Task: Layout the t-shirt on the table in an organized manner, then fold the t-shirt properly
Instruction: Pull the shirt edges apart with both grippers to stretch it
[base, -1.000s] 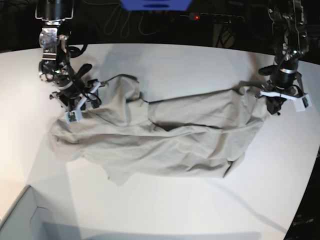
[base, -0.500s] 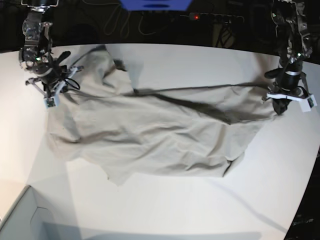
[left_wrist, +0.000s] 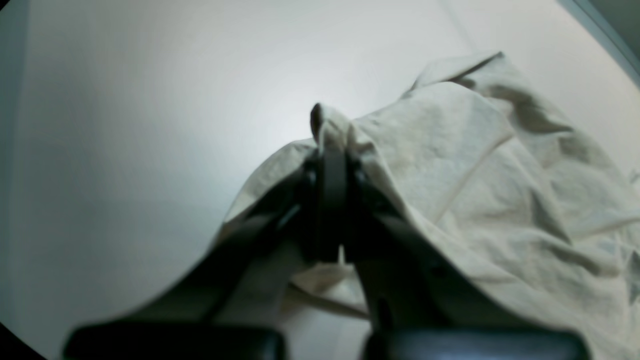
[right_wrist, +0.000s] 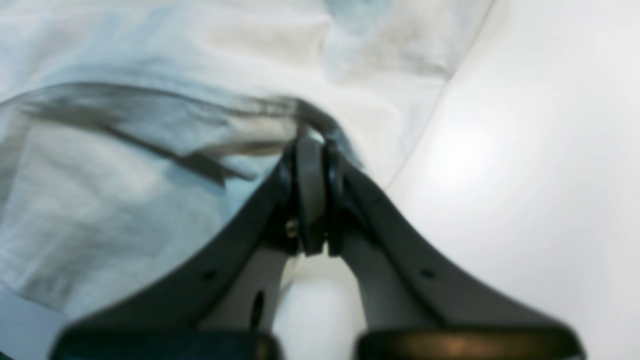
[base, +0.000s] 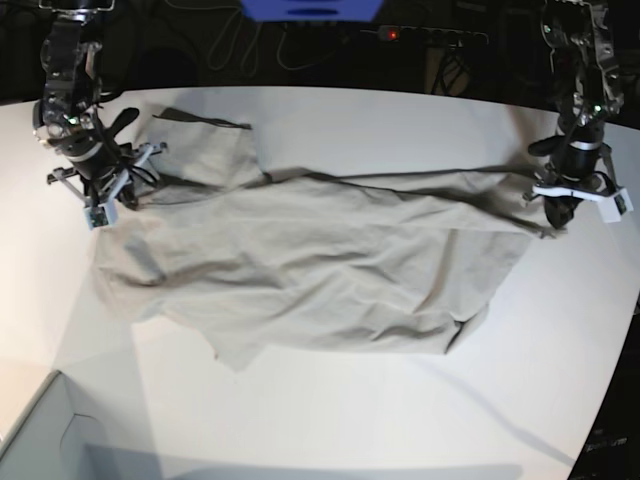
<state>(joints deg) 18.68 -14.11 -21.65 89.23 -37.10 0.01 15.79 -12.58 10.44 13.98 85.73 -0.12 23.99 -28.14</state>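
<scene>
The light grey-beige t-shirt (base: 320, 270) lies stretched lengthwise across the white table (base: 350, 420), wrinkled, with one flap (base: 200, 145) spread toward the back left. My right gripper (base: 125, 190) is at the shirt's left end, shut on a thin edge of cloth (right_wrist: 280, 107) that shows between its pads (right_wrist: 310, 165). My left gripper (base: 558, 218) is at the right end, shut on a raised fold of the t-shirt (left_wrist: 450, 150), which bunches over the fingertips (left_wrist: 332, 165). The base view shows the cloth running taut between the two grippers along its far edge.
A pale box corner (base: 40, 440) stands at the front left. Behind the table's far edge lie a blue object (base: 310, 8), a power strip with a red light (base: 395, 35) and cables. The table's curved edge (base: 610, 380) runs down the right side.
The right gripper closed on the shirt's left end and carried it back and to the left. The left gripper drew slightly outward. The cloth pulled out longer and settled flatter.
</scene>
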